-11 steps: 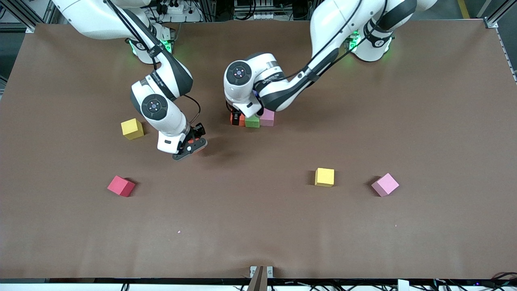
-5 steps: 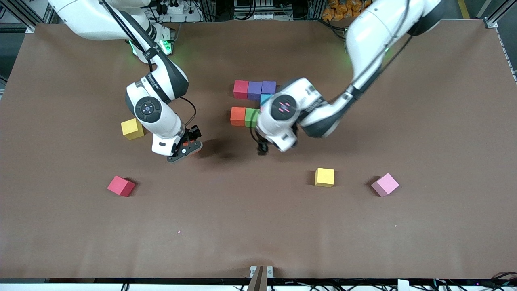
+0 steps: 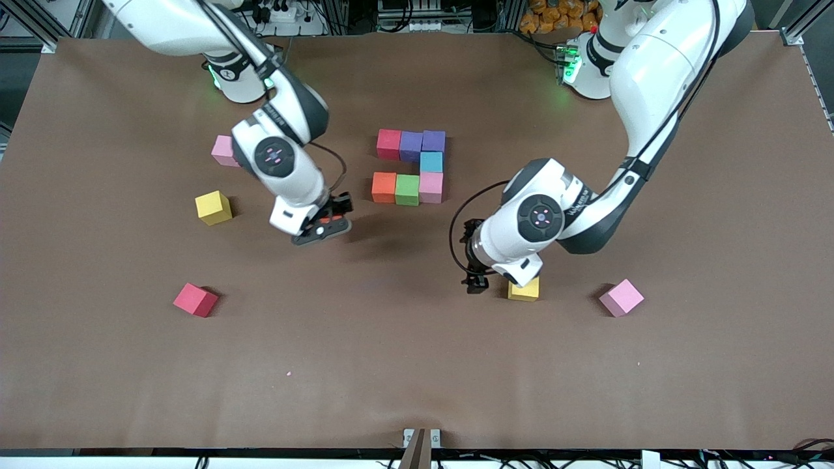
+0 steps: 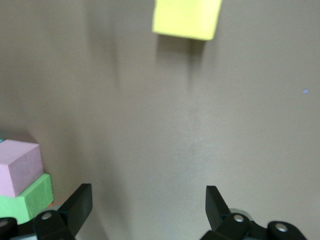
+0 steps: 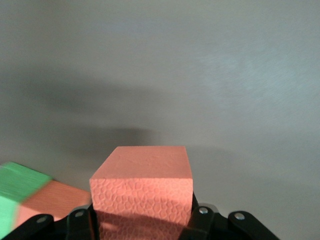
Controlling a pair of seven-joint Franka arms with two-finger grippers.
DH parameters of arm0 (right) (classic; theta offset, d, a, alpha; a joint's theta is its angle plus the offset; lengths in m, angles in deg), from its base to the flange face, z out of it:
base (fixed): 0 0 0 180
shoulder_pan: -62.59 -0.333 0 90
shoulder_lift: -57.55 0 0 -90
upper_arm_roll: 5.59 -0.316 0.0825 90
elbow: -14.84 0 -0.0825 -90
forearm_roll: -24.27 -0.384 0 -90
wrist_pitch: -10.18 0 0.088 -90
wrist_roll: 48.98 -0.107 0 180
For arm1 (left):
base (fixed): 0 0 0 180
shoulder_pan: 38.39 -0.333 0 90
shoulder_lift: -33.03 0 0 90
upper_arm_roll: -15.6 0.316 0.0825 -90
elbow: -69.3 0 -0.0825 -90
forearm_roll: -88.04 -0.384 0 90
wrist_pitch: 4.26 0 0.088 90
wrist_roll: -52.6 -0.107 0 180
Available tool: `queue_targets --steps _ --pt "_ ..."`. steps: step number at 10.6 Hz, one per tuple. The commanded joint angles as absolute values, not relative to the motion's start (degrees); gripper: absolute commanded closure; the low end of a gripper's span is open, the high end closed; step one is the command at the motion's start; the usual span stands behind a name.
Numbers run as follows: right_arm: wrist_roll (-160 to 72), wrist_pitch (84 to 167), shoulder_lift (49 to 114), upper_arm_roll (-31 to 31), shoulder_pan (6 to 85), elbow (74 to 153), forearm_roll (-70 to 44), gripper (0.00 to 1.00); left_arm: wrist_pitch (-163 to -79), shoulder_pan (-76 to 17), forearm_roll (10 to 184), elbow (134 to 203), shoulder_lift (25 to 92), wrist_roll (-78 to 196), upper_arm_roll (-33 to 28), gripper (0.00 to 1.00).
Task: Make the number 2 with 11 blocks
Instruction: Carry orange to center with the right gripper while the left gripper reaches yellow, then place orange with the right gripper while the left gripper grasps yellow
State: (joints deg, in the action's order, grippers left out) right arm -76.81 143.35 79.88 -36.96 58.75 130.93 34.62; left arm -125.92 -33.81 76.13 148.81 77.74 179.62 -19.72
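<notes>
Brown table point(image 3: 651, 391) — right end effector point(image 3: 324, 228) clamps an orange block point(image 5: 142, 192), left end effector point(image 4: 145, 210) gapes empty.

Digit point(image 3: 410, 168): seven cubes packed edge to edge; bare table just nearer the camera than its orange cube point(image 3: 384, 187).
Right gripper point(image 3: 324, 228): left of that bare patch, clamping an orange block point(image 5: 142, 192).
Left gripper point(image 3: 479, 270): spread wide beside a yellow block point(image 3: 524, 290); nothing between the fingers.

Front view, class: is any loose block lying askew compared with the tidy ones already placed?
Yes. The loose red block and the loose pink block, both nearer the camera than the square-set partial digit, sit rotated, corners pointing toward the table edges.
</notes>
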Motion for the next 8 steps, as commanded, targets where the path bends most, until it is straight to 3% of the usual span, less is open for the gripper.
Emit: queue_targets --steps 1,8 --pt "-88.4 143.4 80.0 -36.6 54.4 128.5 34.3 0.59 -125.2 -35.1 76.7 147.8 77.8 172.9 -18.3 0.00" --pt "-103.4 148.3 87.0 -32.8 46.1 125.8 35.5 0.59 -125.3 -35.1 77.1 147.9 80.2 163.5 -11.2 0.00"
